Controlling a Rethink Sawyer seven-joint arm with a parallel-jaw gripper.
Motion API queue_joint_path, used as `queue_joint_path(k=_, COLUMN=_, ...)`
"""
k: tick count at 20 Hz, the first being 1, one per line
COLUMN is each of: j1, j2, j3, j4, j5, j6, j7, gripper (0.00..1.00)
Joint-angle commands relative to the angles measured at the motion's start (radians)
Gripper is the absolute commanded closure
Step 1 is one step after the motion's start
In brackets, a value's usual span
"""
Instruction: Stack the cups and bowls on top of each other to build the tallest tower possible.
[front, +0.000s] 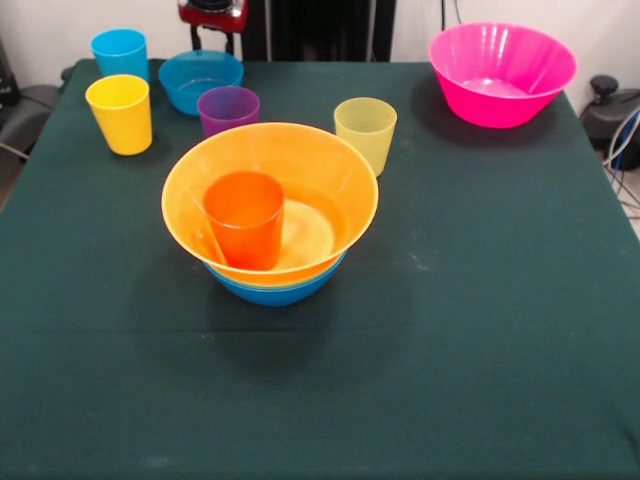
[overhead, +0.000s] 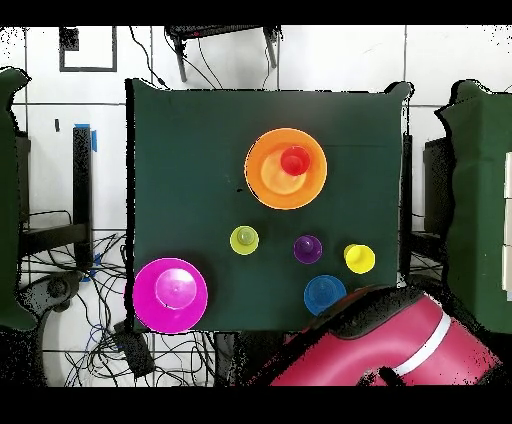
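In the front view, the tower stands near the middle of the dark green tablecloth: a medium translucent blue plastic bowl at the base, the large translucent orange-yellow plastic bowl nested in it, and a small tapered orange plastic cup standing upright inside, toward the bowl's nine o'clock side. At about twelve o'clock from the tower, just beyond its rim, is a purple translucent cup; at one o'clock, a pale yellow-green cup. At ten o'clock stand a yellow cup and, behind it, a blue cup, with a small shallow blue bowl beside them. The large pink bowl sits well apart at two o'clock. At the top edge a red and black piece of the robot shows; it may be the gripper, but I cannot tell how its jaws stand.

In the overhead view, the orange-yellow bowl lies at centre with the orange cup at its two o'clock side. From there, the pale yellow-green cup sits at seven o'clock, the purple cup at six, the yellow cup at five, the shallow blue bowl below them, and the pink bowl farther out at seven. The red arm covers the bottom right.
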Motion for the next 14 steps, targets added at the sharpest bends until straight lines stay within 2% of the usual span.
queue_joint_path(k=1, j1=0.052, j2=-0.060, j3=0.146, j4=-0.011, j5=0.021, j6=0.107, j7=0.055, gripper=0.00)
queue_joint_path(k=8, j1=0.088, j2=-0.065, j3=0.141, j4=-0.014, j5=0.039, j6=0.120, j7=0.074, gripper=0.00)
queue_joint_path(k=14, j1=0.087, j2=-0.075, j3=0.155, j4=-0.020, j5=0.037, j6=0.140, j7=0.069, gripper=0.00)
